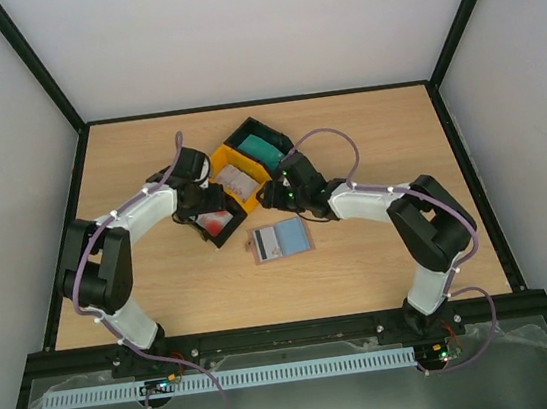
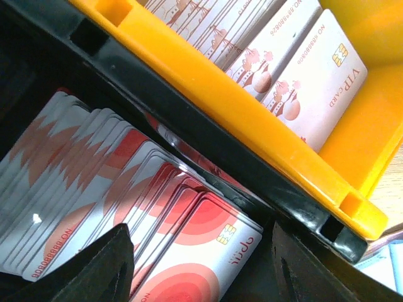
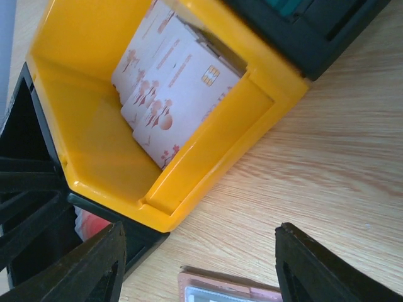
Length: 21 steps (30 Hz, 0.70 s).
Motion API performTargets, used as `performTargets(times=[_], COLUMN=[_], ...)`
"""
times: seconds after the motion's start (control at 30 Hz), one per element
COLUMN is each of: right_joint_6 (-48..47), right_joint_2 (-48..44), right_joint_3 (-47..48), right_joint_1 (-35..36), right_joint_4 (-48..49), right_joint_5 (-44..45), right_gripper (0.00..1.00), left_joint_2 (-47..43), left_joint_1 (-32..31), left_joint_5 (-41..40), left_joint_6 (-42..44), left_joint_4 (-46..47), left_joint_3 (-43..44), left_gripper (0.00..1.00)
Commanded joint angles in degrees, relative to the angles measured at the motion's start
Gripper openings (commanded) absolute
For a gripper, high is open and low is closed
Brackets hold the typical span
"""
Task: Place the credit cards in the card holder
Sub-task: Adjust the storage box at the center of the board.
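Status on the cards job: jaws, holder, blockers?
Left jaws open, empty, over red cards in black tray. Right jaws open, empty, between yellow tray and holder. Holder lies open on table, a card in its left side.

Open table (image 1: 381, 251) around the card holder (image 1: 280, 240); behind it, yellow tray (image 3: 94, 126) tight between black trays (image 2: 189, 123), arms (image 1: 143, 210) flanking.

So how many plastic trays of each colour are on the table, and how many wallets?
Black plastic trays: 2
Yellow plastic tray: 1
Pinkish-brown folding card holder, lying open: 1
Total: 4
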Motion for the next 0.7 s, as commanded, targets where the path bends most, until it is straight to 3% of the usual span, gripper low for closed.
performTargets(times=[0.0, 0.2, 0.3, 0.47, 0.67], right_joint_6=[3.1, 0.8, -1.8, -5.3, -8.3], right_joint_2=[2.2, 3.9, 4.1, 5.0, 6.3], right_joint_3=[0.2, -0.6, -0.7, -0.9, 0.2], right_joint_1=[0.2, 2.8, 4.9, 7.3, 8.1], right_joint_4=[5.4, 8.8, 8.8, 8.1, 5.9], right_joint_5=[-5.4, -5.4, -3.7, -0.5, 1.9], right_gripper=[0.63, 0.51, 0.49, 0.47, 0.47], left_joint_2=[0.9, 0.8, 1.9, 4.3, 6.2], left_joint_1=[-0.1, 0.3, 0.5, 0.6, 0.6], left_joint_5=[-3.0, 1.6, 3.5, 5.5, 1.3], left_joint_6=[4.5, 6.9, 8.2, 9.7, 11.0], left_joint_4=[-3.0, -1.5, -1.0, -1.8, -4.3], left_joint_3=[0.8, -2.9, -3.1, -0.9, 0.6], left_gripper=[0.58, 0.45, 0.44, 0.33, 0.38])
